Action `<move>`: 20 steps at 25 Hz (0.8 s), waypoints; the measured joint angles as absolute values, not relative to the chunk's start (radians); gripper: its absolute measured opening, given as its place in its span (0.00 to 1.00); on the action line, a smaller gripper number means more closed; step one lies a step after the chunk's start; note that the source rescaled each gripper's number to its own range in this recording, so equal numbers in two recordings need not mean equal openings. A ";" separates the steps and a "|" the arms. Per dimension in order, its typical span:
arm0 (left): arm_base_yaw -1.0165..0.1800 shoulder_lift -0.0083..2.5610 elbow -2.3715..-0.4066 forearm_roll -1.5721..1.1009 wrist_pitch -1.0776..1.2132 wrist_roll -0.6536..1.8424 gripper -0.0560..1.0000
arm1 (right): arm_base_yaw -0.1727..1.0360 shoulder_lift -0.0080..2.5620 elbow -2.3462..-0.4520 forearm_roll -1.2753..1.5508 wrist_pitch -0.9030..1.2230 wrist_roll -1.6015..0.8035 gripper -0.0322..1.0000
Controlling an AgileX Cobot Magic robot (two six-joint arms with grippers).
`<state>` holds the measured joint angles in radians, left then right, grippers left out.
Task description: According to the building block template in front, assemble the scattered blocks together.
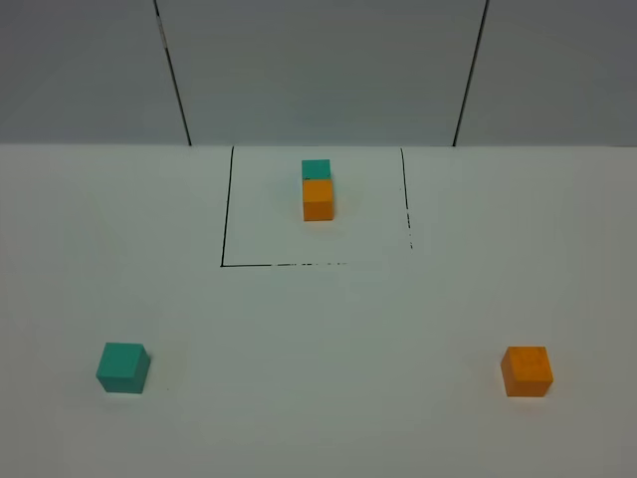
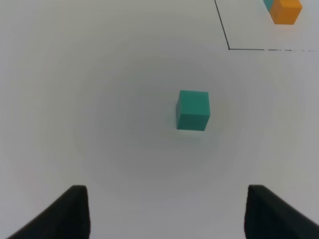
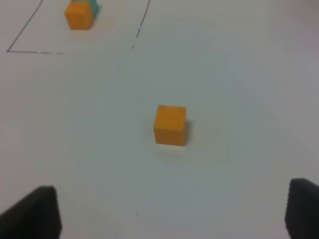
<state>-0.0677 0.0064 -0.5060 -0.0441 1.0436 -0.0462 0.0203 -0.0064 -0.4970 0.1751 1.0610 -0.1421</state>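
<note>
A white tabletop is seen filling the high view. Toward its far edge a black-lined rectangle is drawn. Inside it the template is set, a teal block touching an orange block, with the orange one nearer the camera. The teal cube is found at the near left, well apart from the rectangle. The orange cube is found at the near right, likewise well apart. Both are laid flat on the tabletop. The left claw is shown spread wide, the teal cube lying ahead of it, untouched. The right claw is also spread wide, the orange cube lying ahead of it, untouched.
</note>
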 joint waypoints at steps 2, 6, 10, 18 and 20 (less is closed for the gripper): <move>-0.068 0.006 -0.506 -0.044 1.044 -0.046 0.43 | 0.020 -0.006 -0.497 0.175 1.061 -0.142 0.80; -0.068 0.006 -0.506 -0.044 1.044 -0.046 0.43 | 0.020 -0.006 -0.497 0.175 1.061 -0.142 0.80; -0.068 0.006 -0.506 -0.044 1.044 -0.046 0.43 | 0.020 -0.006 -0.497 0.175 1.061 -0.142 0.80; -0.068 0.008 -0.506 -0.044 1.044 -0.046 0.43 | 0.020 -0.006 -0.497 0.175 1.061 -0.142 0.80; -0.068 0.028 -0.510 -0.044 1.039 -0.046 0.43 | 0.020 -0.006 -0.497 0.175 1.061 -0.142 0.80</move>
